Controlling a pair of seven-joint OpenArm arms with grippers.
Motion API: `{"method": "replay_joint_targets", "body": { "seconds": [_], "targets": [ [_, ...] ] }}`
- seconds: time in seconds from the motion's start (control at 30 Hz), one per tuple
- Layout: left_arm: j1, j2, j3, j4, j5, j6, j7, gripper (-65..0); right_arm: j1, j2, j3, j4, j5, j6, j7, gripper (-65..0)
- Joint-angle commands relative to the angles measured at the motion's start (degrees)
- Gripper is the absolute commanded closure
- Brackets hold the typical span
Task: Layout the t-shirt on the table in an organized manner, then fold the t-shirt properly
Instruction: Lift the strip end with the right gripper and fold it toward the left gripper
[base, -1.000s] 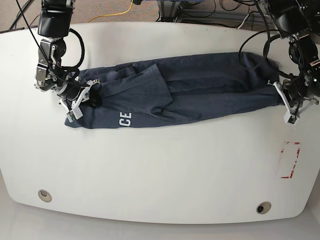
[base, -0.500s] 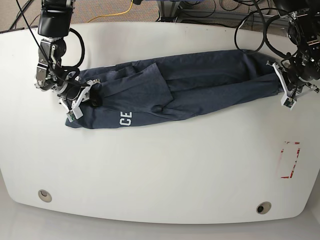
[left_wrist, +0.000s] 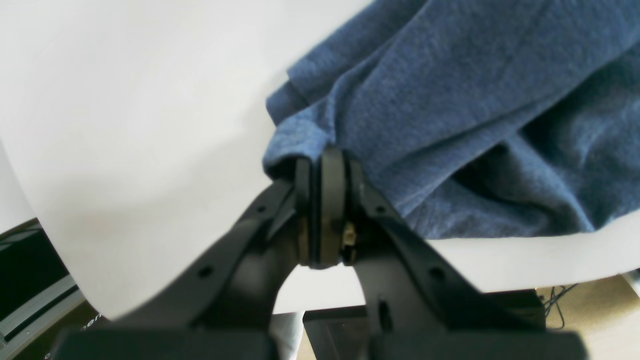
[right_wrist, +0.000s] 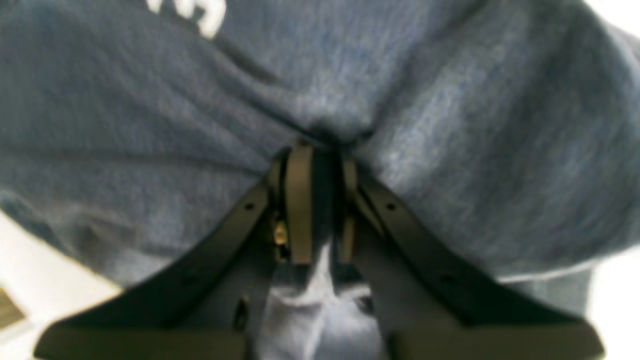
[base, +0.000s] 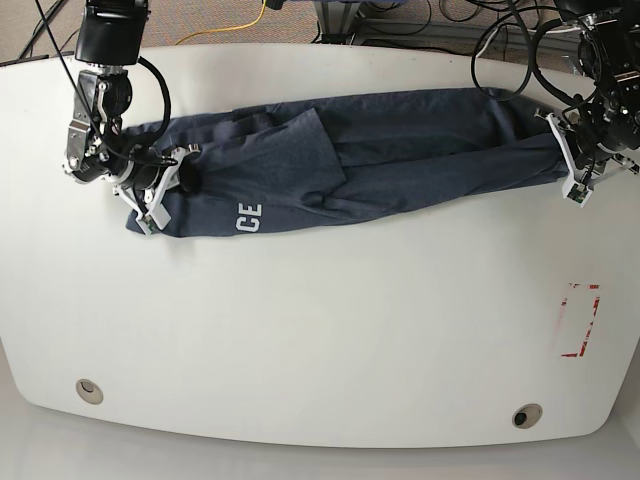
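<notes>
The dark navy t-shirt (base: 350, 165) is stretched in a long crumpled band across the far half of the white table (base: 320, 330), white letters "CE" facing up near its left part. My left gripper (base: 570, 165), on the base view's right, is shut on the shirt's right end; the left wrist view shows its jaws (left_wrist: 322, 165) pinching a blue fabric edge (left_wrist: 450, 125). My right gripper (base: 160, 190), on the base view's left, is shut on the shirt's left end; the right wrist view shows cloth (right_wrist: 320, 90) bunched at its closed tips (right_wrist: 320, 150).
A red rectangular mark (base: 580, 320) lies near the table's right edge. Two round grommet holes (base: 90, 388) (base: 526, 414) sit near the front edge. Cables and floor lie beyond the far edge.
Both grippers have moved toward the far edge, carrying the shirt's ends with them. The shirt is now pulled straighter and sits farther back.
</notes>
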Motion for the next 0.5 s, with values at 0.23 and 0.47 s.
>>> {"method": "replay_joint_targets", "body": {
  "seconds": [0.23, 0.47],
  "targets": [
    [-0.5, -0.9, -0.1, 0.8, 0.4, 0.0, -0.5, 0.0, 2.1, -3.2, 0.8, 12.6, 8.6, -0.1, -8.2, -7.9],
    [-0.5, -0.9, -0.1, 0.8, 0.4, 0.0, -0.5, 0.0, 1.7, -5.4, 0.8, 13.0, 8.9, -0.1, -8.8, -7.9]
  ]
}}
